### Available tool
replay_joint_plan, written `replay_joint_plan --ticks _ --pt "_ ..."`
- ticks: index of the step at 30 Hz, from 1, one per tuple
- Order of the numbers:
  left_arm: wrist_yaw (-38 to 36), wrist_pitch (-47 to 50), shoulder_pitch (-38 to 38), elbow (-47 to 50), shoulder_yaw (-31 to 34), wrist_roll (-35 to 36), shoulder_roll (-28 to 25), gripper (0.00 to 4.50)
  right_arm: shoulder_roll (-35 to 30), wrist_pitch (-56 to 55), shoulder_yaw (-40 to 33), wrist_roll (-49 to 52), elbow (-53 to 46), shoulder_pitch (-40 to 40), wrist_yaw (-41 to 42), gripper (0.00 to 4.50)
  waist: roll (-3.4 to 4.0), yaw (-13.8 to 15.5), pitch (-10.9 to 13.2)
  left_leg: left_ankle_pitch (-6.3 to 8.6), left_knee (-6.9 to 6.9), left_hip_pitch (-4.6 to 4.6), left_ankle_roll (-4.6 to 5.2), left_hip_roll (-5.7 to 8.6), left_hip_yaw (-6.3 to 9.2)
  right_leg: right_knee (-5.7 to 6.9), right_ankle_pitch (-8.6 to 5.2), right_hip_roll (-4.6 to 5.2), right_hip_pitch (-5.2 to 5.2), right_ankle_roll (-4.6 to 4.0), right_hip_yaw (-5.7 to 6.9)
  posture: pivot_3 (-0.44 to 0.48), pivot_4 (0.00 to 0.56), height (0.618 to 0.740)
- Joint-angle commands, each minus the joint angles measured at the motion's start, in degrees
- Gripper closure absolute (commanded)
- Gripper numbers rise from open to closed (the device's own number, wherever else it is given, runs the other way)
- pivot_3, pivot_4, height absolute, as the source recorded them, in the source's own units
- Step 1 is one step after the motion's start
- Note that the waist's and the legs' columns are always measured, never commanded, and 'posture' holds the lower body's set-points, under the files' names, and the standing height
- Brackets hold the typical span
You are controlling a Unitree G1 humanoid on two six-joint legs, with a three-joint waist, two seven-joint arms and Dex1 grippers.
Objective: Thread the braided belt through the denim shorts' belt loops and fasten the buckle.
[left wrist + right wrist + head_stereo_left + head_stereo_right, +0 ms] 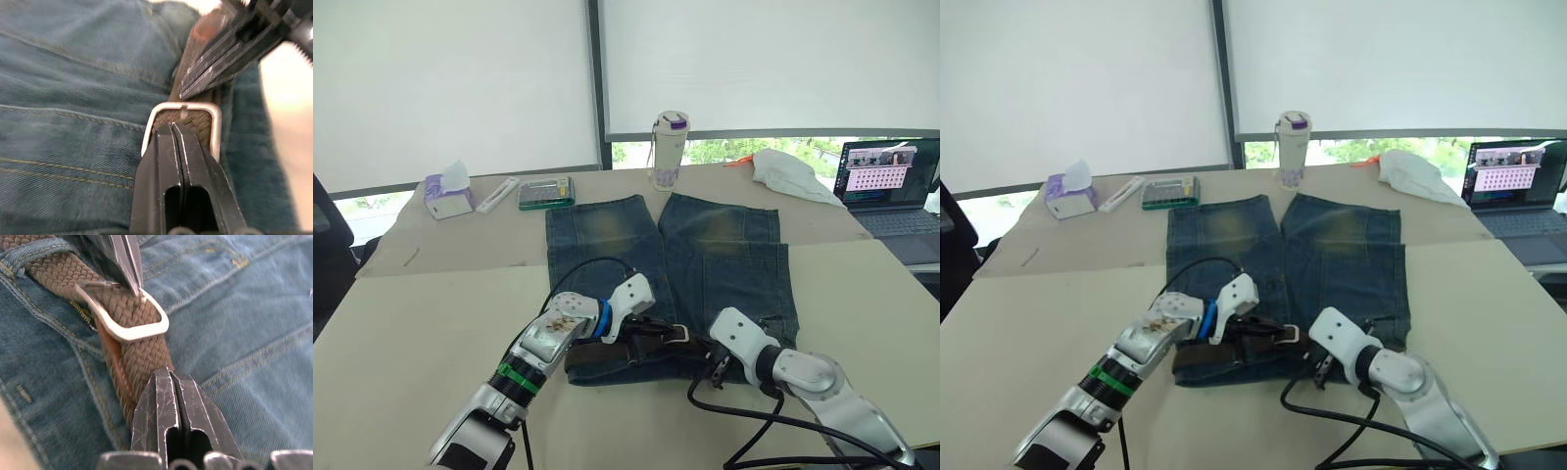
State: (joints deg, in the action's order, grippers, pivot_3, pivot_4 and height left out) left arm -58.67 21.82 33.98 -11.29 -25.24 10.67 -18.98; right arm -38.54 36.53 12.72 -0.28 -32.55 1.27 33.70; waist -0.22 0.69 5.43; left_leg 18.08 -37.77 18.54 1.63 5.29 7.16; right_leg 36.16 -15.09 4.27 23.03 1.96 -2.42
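The left gripper has its fingers pressed together, tips on the braided belt inside the buckle. The right gripper, fingers likewise closed, pins the belt just beside the buckle, meeting the left from 3 o'clock. Belt and buckle lie along the waistband of the denim shorts, at 6 o'clock on the table, legs pointing toward 12.

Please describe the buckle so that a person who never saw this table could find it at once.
On the tan table lie the denim shorts, waistband toward the robot. The braided belt runs along that waistband, and the buckle sits on it between the left gripper and the right gripper. It is the only silver metal frame among blue cloth and brown braid.
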Motion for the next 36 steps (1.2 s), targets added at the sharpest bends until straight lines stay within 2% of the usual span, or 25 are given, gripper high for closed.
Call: replay_joint_plan --ticks 1,7,11,12,14,16,19,24,31,33,36 --pt "-2.59 -2.73 -0.44 -3.3 -4.29 -5.93 -3.19 4.47 0.71 -1.79 1.98 0.23 -0.81 -0.62 1.1 4.47 -0.01 -0.01 -0.04 0.0 0.0 -0.01 0.0 -0.01 0.01 0.0 0.0 0.0 -0.01 0.0 0.0 0.0 0.15 0.74" --pt "-3.5 -4.4 -2.24 -4.14 -4.23 -9.24 -8.0 4.47 0.56 -3.67 1.95 0.06 -1.3 -1.73 1.63 4.47 0.0 -0.24 -0.21 0.01 0.04 -0.1 0.01 -0.04 0.01 -0.01 0.0 -0.03 -0.04 0.0 -0.02 0.0 0.15 0.74" --pt "-4.4 -4.22 -3.76 -2.79 -1.57 -7.98 -9.8 4.47 0.89 -5.63 3.14 0.33 -1.23 -2.05 2.8 4.47 0.04 -0.42 -0.29 0.01 0.05 -0.09 0.0 -0.05 0.04 0.03 0.0 -0.04 -0.02 0.0 -0.02 0.0 0.15 0.74" --pt "-4.52 -4.25 -4.1 -2.16 -0.26 -6.73 -9.61 4.47 0.6 -6.55 3.58 -0.06 -1.04 -2.06 3.27 4.47 0.08 -0.58 -0.32 0.01 0.05 -0.1 0.0 -0.08 0.04 0.03 0.0 -0.05 -0.02 0.0 -0.04 0.0 0.15 0.74" --pt "-5.48 1.84 -4.1 2.76 6.24 3.07 -6.19 4.47 1.28 -7.83 3.25 -0.12 -0.3 -1.54 2.96 4.47 0.14 -0.76 -0.33 0.02 0.08 -0.1 -0.01 -0.09 0.04 0.04 0.0 -0.06 0.0 0.0 -0.03 0.0 0.15 0.74" --pt "-6.32 7.14 -2.9 6.88 9.1 8.63 -3.98 4.47 1.62 -9.0 2.98 -0.14 0.3 -1.02 2.81 4.47 0.08 -0.76 -0.2 0.02 0.07 -0.02 -0.01 -0.08 0.05 0.06 0.0 -0.07 0.09 0.0 0.0 0.0 0.15 0.74" --pt "-6.24 10.01 -1.14 9.29 8.92 9.74 -2.71 4.47 2.09 -9.89 2.5 0.24 0.56 -0.48 2.91 4.47 -0.03 -0.26 -0.13 0.02 -0.06 0.08 -0.01 -0.07 0.09 0.05 0.0 -0.06 0.09 0.0 0.01 0.0 0.15 0.74" --pt "-4.49 9.27 1.59 7.63 6.58 7.38 -0.39 4.47 3.6 -6.79 0.15 2.78 -1.39 -0.4 3.36 4.47 0.0 -0.09 -0.14 0.01 -0.06 0.08 -0.02 -0.03 0.07 0.05 0.0 -0.05 0.07 0.0 -0.01 0.0 0.15 0.74" --pt "-5.41 10.07 3.27 7.01 2.82 4.91 -0.56 4.5 2.41 -4.22 -0.5 2.38 -5.23 -2.44 2.8 2.26 0.0 0.05 -0.13 0.01 -0.05 0.09 -0.02 -0.02 0.07 0.04 0.0 -0.03 0.07 0.0 -0.02 0.0 0.15 0.74" --pt "-5.62 10.1 3.84 6.65 1.49 3.52 -1.13 4.5 2.03 -3.59 -0.65 2.33 -6.82 -3.11 2.78 2.26 0.0 0.07 -0.12 0.01 -0.04 0.09 -0.02 -0.02 0.07 0.04 0.0 -0.04 0.08 0.0 -0.02 0.0 0.15 0.74" --pt "-5.76 11.14 4.74 7.02 0.23 2.72 -1.41 4.5 2.63 -0.23 -4.75 6.38 -12.36 -6.38 2.92 2.26 0.01 0.04 -0.11 0.01 -0.05 0.14 -0.02 -0.01 0.08 0.03 0.0 -0.03 0.1 0.0 -0.03 0.0 0.15 0.74"
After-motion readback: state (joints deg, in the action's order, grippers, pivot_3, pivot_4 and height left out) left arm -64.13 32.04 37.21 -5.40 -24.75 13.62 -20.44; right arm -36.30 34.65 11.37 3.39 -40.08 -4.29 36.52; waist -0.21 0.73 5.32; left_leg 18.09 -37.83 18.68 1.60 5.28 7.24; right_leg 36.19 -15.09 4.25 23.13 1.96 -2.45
